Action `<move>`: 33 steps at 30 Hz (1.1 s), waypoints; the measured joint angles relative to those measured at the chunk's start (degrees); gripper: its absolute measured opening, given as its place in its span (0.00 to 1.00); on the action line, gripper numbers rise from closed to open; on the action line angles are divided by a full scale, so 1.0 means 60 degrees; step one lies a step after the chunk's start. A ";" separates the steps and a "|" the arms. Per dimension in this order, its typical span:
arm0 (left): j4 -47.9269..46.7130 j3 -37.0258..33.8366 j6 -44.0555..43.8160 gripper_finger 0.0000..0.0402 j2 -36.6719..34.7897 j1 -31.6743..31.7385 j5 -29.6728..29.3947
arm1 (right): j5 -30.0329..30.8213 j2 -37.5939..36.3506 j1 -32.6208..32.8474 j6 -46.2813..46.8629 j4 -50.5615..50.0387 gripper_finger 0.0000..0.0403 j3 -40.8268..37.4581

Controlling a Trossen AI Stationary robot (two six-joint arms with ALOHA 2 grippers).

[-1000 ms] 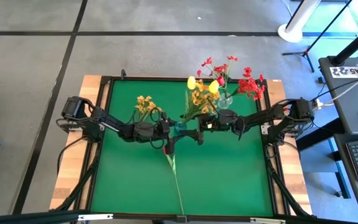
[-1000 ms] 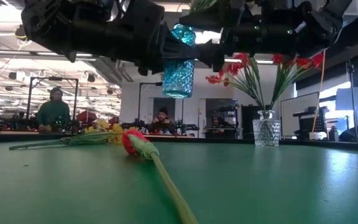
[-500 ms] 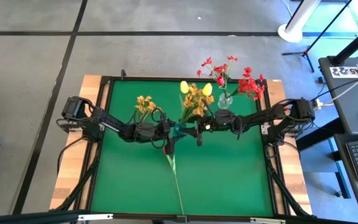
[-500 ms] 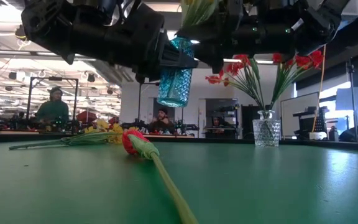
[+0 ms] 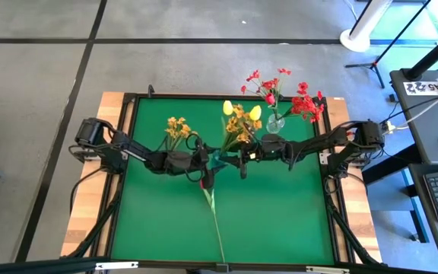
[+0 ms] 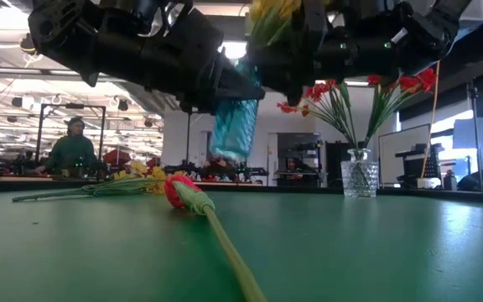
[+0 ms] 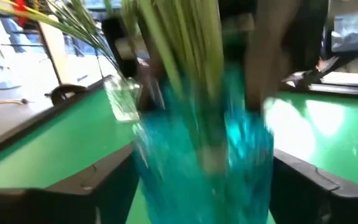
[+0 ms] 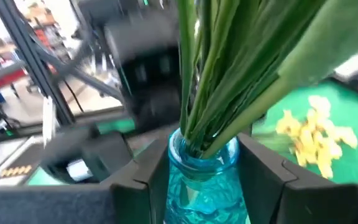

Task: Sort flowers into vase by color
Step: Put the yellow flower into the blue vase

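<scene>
one red tulip (image 5: 205,181), long green stem

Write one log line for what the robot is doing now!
vase: blue, in air, tilted | right gripper: shut on vase neck | left gripper: at vase body | red tulip: lying flat

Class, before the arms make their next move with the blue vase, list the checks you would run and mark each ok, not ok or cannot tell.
1. Blue vase off the table, tilted, between both grippers: ok.
2. Right gripper around the vase neck: ok; firm hold: cannot tell.
3. Left gripper astride the vase body, jaws wide: ok.
4. Yellow flowers seated in the blue vase: ok.
5. Red tulip lying on the table below, in the set-down path: not ok.
6. Clear vase with red flowers upright, apart: ok.
</scene>
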 joint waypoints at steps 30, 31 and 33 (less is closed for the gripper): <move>-1.3242 -0.0008 -0.9359 0.76 -0.3788 0.0155 -0.1329 | 0.1501 -0.0008 -0.0003 -0.0860 -0.1477 0.37 -0.0003; -1.3759 -0.0008 -0.9814 0.76 -0.3798 0.0320 -0.0980 | 0.1501 -0.0008 -0.0003 -0.0860 -0.1477 0.37 -0.0003; -1.4536 -0.0016 -1.0293 0.76 -0.3786 0.0633 -0.0265 | 0.1484 -0.0008 0.0000 -0.0860 -0.1473 0.37 -0.0003</move>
